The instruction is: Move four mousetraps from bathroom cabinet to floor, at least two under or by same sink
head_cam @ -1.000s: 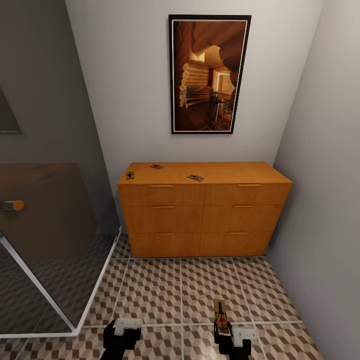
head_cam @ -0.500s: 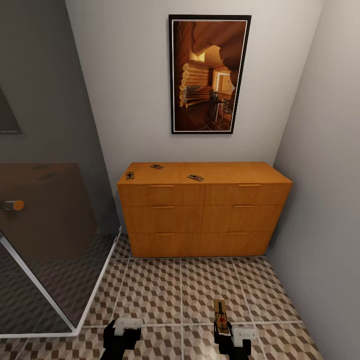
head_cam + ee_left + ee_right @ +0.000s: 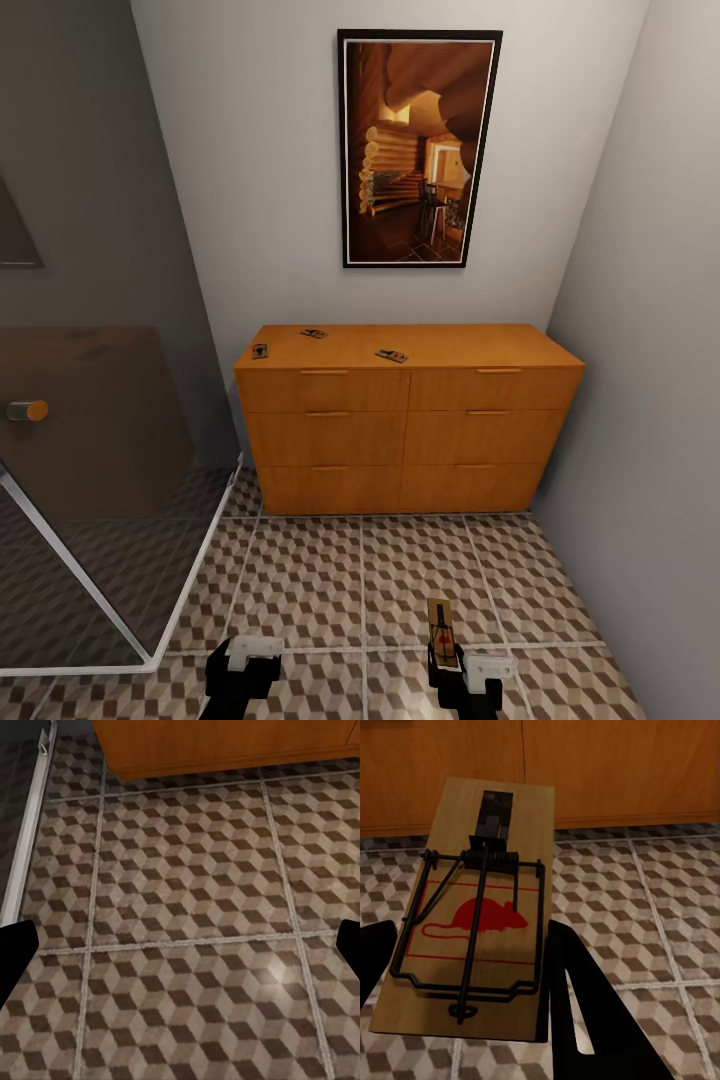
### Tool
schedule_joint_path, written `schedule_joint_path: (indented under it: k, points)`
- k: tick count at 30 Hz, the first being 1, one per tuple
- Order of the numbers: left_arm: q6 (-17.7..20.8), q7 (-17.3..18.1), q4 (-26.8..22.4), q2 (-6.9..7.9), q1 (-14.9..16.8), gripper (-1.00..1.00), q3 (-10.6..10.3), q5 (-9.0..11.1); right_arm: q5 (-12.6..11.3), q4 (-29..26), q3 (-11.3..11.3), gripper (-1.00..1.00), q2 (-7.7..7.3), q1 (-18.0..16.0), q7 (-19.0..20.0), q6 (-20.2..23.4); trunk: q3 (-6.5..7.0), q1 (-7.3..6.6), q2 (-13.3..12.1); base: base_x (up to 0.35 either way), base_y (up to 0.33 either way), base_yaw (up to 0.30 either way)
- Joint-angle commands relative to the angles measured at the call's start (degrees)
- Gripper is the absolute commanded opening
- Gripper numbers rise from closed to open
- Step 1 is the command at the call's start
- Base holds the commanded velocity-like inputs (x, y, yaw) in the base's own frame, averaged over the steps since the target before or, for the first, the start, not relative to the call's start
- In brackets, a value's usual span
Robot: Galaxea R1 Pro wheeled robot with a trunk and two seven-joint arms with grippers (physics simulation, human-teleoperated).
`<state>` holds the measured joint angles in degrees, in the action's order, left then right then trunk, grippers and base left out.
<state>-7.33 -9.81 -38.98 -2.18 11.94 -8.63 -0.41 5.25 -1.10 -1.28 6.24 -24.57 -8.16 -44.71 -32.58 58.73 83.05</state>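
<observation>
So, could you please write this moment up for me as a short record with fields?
held: one mousetrap in the right hand, above the bathroom floor
on cabinet top: three mousetraps
cabinet: all six drawers shut
left hand: open, holding nothing
left of cabinet: glass shower panel
wall above cabinet: framed picture

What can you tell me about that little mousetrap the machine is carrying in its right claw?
The mousetrap is a flat rectangular board that looks like tan wood, printed with a red mouse outline inside a red frame. Dark wire parts sit on top: a coiled spring across the middle, a bar looping round the printed end, and a dark plate at the far end. The right gripper holds it by its near end, above the cube-patterned bathroom floor, its far end pointing toward the cabinet.
</observation>
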Motion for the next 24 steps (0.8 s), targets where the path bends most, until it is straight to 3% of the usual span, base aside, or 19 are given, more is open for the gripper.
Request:
schedule_joint_path:
  k: [1, 24]
  points:
    - [-0.1, -0.5, 0.0, 0.04, 0.0, 1.0, -0.3, 0.0, 0.4, 0.0, -0.1, -1.0, 0.01, 0.0, -0.3, -0.1, -0.05, 0.0, 0.0, 0.0, 0.0, 0.0]
    - [-0.1, -0.5, 0.1, -0.02, 0.0, 1.0, -0.3, 0.0, 0.4, 0.0, -0.1, -1.0, 0.0, 0.0, -0.3, -0.1, -0.05, 0.0, 0.0, 0.0, 0.0, 0.0]
